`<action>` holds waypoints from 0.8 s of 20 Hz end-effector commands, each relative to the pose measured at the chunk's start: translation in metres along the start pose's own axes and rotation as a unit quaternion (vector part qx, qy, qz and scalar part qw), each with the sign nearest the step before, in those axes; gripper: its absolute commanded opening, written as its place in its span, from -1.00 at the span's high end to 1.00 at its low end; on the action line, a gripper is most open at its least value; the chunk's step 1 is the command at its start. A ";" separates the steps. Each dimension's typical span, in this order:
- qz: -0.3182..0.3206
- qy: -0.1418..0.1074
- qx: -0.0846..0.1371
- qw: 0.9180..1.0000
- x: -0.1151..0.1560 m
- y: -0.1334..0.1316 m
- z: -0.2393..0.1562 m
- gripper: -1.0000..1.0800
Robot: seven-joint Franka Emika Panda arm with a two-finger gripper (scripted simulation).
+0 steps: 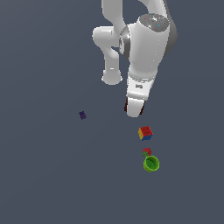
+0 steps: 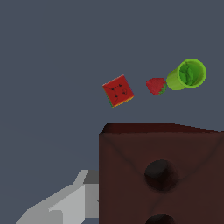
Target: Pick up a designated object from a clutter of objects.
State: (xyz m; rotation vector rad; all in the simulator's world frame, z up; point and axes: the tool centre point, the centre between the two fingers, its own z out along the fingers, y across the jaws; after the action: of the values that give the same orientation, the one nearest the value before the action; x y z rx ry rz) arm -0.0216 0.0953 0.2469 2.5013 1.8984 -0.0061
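The designated object, a dark brown block (image 2: 162, 175), fills the near part of the wrist view, with dark round dots on its face. One grey finger (image 2: 65, 205) presses against its side; the other finger is out of frame. In the exterior view my gripper (image 1: 133, 112) points down, and only a dark reddish sliver of the block (image 1: 125, 105) shows beside the hand. The gripper is shut on the block. Whether the block rests on the floor or hangs above it I cannot tell.
The rest of the clutter lies on the grey floor. A multicoloured cube (image 1: 145, 133) (image 2: 118, 90) sits just beyond the hand. Further on are a small red piece (image 1: 146, 152) (image 2: 156, 85) and a green cup (image 1: 151, 164) (image 2: 187, 74). A tiny purple piece (image 1: 82, 115) lies alone toward the exterior view's left.
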 end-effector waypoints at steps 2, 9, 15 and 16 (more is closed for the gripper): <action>0.000 0.001 -0.001 1.000 0.004 -0.021 -0.030 1.00; 0.000 0.001 -0.001 1.000 0.012 -0.055 -0.079 1.00; 0.000 0.002 -0.001 1.000 0.016 -0.074 -0.107 1.00; 0.000 0.002 -0.001 1.000 0.017 -0.076 -0.110 1.00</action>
State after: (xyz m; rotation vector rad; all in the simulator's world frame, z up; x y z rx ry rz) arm -0.0864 0.1306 0.3505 2.5015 1.9004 -0.0016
